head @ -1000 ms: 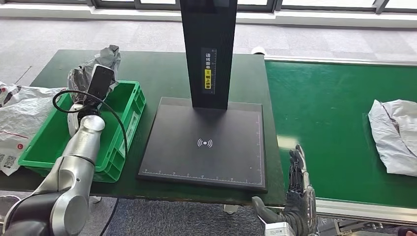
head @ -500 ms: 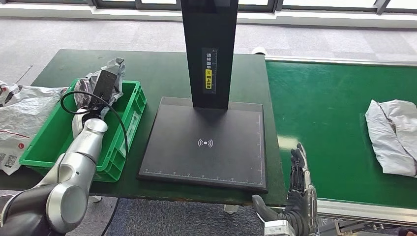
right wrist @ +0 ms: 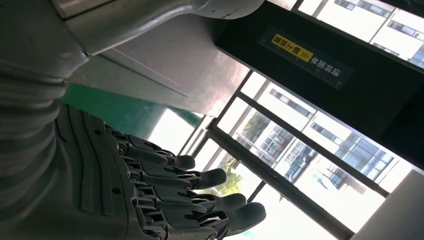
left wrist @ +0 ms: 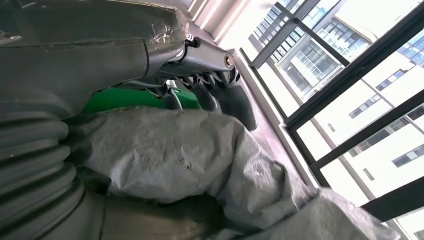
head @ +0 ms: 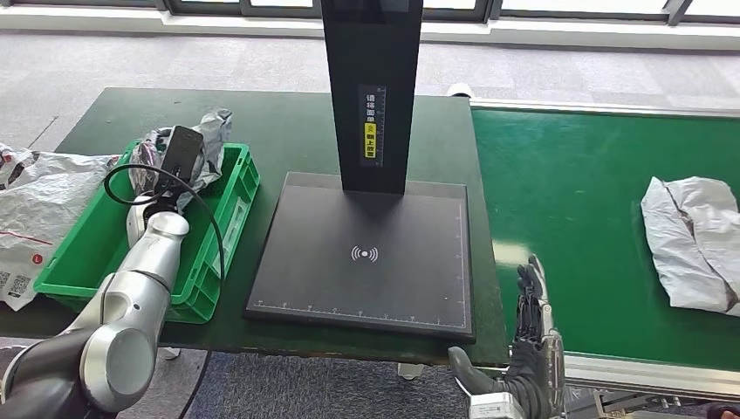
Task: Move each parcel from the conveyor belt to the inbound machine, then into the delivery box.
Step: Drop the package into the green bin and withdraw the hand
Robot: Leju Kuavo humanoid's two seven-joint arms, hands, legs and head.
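Note:
My left hand (head: 179, 154) opens to release a crumpled grey parcel (head: 208, 140) over the far end of the green delivery box (head: 96, 253). In the left wrist view the grey parcel (left wrist: 170, 160) lies against the palm, with the green delivery box (left wrist: 115, 98) behind it. A second grey parcel (head: 694, 240) lies on the green conveyor belt (head: 576, 192) at the right. The inbound machine's black plate (head: 366, 288) is bare under its black column (head: 371, 87). My right hand (head: 531, 336) hangs open at the near edge, between plate and belt, fingers straight (right wrist: 200, 200).
White and grey bags (head: 35, 218) lie on the table left of the green box. A black cable (head: 188, 196) loops over my left forearm. Grey carpet floor lies beyond the table and below its near edge.
My left hand has carried the grey parcel a little lower and to the right over the box. The parcel on the belt has drifted left. The right hand has stayed put.

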